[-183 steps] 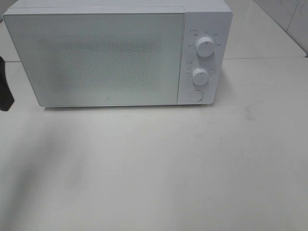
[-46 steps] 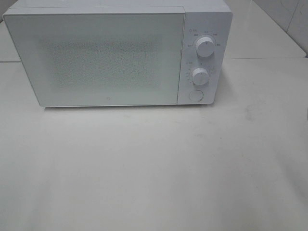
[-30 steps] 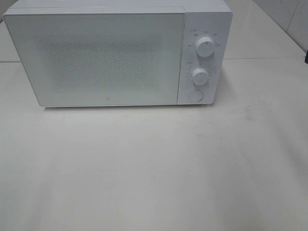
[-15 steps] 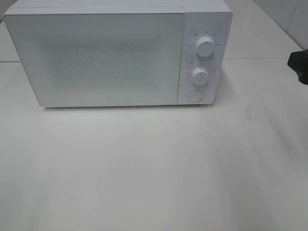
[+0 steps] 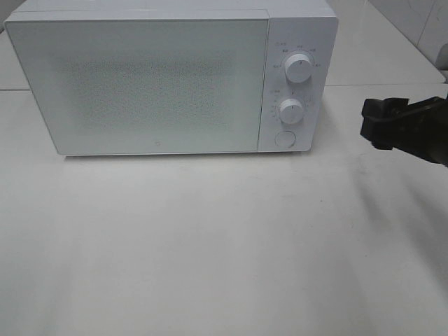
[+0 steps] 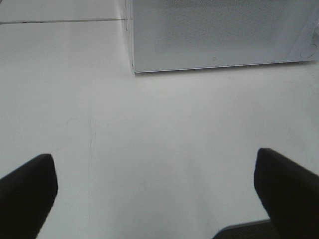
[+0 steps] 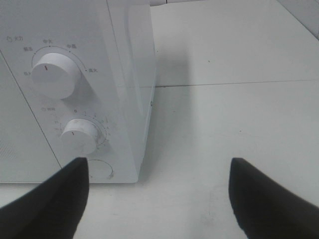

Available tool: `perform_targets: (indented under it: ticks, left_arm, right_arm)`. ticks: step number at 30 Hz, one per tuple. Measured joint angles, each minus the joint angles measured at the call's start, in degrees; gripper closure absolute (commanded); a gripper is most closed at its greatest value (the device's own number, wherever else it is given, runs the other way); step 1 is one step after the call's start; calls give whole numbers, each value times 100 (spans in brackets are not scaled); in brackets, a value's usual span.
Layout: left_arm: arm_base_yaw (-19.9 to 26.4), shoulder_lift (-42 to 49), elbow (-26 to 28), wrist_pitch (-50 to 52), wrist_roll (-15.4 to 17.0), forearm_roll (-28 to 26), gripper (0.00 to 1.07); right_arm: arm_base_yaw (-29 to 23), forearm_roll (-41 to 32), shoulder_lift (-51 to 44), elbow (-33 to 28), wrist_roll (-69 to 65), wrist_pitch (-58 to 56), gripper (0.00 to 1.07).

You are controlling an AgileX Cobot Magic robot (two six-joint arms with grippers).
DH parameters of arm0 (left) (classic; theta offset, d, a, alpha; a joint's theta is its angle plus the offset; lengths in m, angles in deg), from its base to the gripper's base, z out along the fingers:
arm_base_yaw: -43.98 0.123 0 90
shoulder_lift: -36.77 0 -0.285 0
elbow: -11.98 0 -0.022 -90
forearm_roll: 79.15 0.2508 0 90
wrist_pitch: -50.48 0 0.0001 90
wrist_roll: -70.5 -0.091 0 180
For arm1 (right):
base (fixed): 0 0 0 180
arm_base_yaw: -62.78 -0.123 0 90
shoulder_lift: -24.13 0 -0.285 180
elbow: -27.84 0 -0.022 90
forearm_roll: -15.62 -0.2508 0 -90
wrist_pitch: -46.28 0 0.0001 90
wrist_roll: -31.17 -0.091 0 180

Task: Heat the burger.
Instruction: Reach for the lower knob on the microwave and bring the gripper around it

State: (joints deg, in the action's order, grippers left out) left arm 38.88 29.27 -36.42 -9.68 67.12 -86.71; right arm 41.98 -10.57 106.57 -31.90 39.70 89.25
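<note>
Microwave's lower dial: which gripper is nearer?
Right. The right gripper hovers beside the microwave, near the lower dial; the left gripper is in front of the door's far end.

A pale off-white bench (image 5: 210,245) is filling most of the high view, with faint scuffs marking its surface and a thin seam (image 5: 385,85) running across it. Pale wall tiles (image 5: 427,17) are showing at the far right corner. Soft, even light is giving the bench a dull sheen.
</note>
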Motion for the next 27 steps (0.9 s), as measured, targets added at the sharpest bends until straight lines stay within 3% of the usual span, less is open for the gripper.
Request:
perform_targets:
  ticks: [7, 14, 21, 27]
  left_arm:
    - [0, 0, 0, 0, 0, 0, 6]
    - [0, 0, 0, 0, 0, 0, 6]
    - [0, 0, 0, 0, 0, 0, 6]
    - [0, 0, 0, 0, 0, 0, 6]
  right_arm:
    - [-1146, -1226, 957, 11, 619, 1369, 32]
    - [-1908, -1960, 1702, 6, 722, 2086, 32]
    - [-2406, -2469, 2160, 218, 831, 2389, 32]
    - [-2532, -2527, 2429, 435, 900, 2544, 32]
